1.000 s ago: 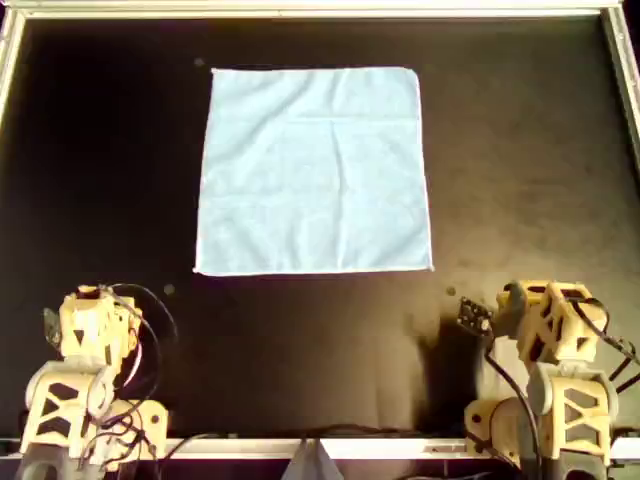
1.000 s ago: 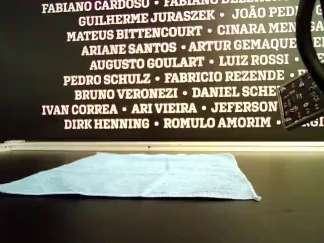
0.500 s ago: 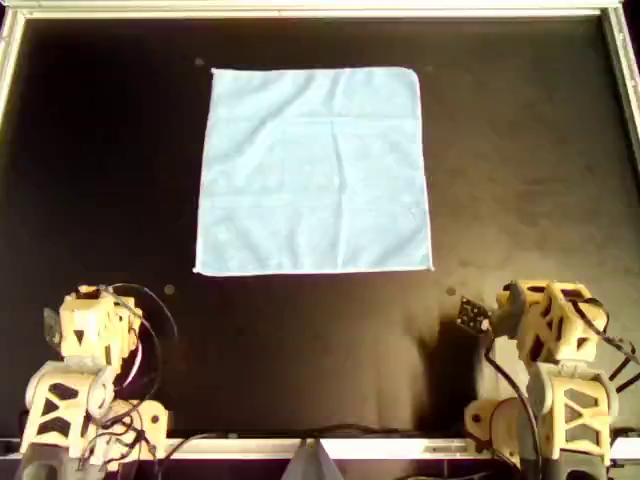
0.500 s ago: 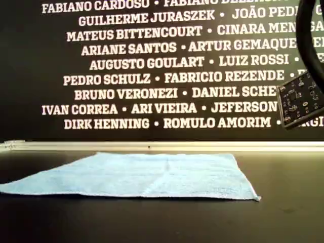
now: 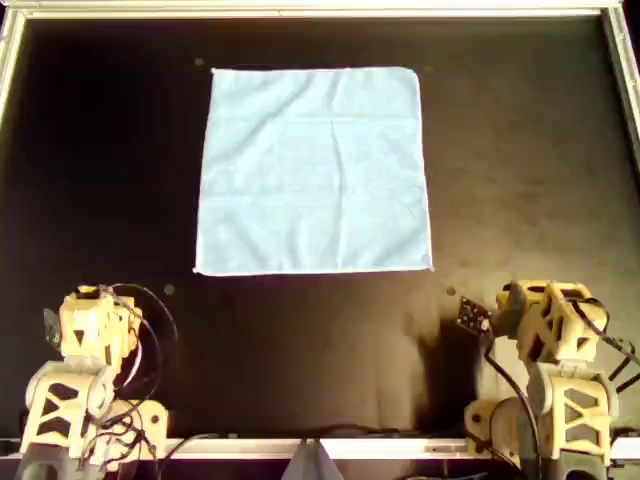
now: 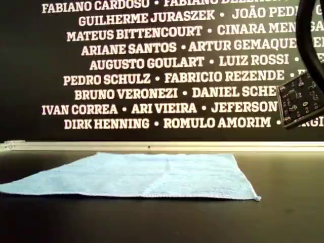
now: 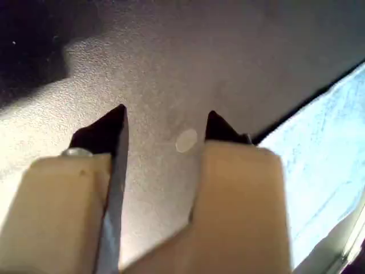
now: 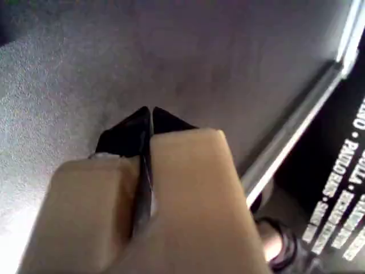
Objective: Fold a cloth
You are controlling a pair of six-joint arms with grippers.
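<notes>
cloth (image 5: 315,170): flat and spread square on the black desk (image 5: 520,150), toward the far rail in the overhead view, faint creases crossing its middle.
cloth, exterior view (image 6: 147,174): lies low and smooth, one corner reaching toward the exterior view's right.
my first end effector (image 7: 165,131): jaws spread apart, nothing between them, hovering over bare desk with a small pale dot (image 7: 186,140) just past the tips; cloth edge (image 7: 319,165) shows off to one side.
my second end effector (image 8: 150,117): tips pressed together, empty, over bare desk beside the metal rail (image 8: 296,134).
arms, overhead view: two tan arms at the near edge, both well apart from the cloth.
</notes>
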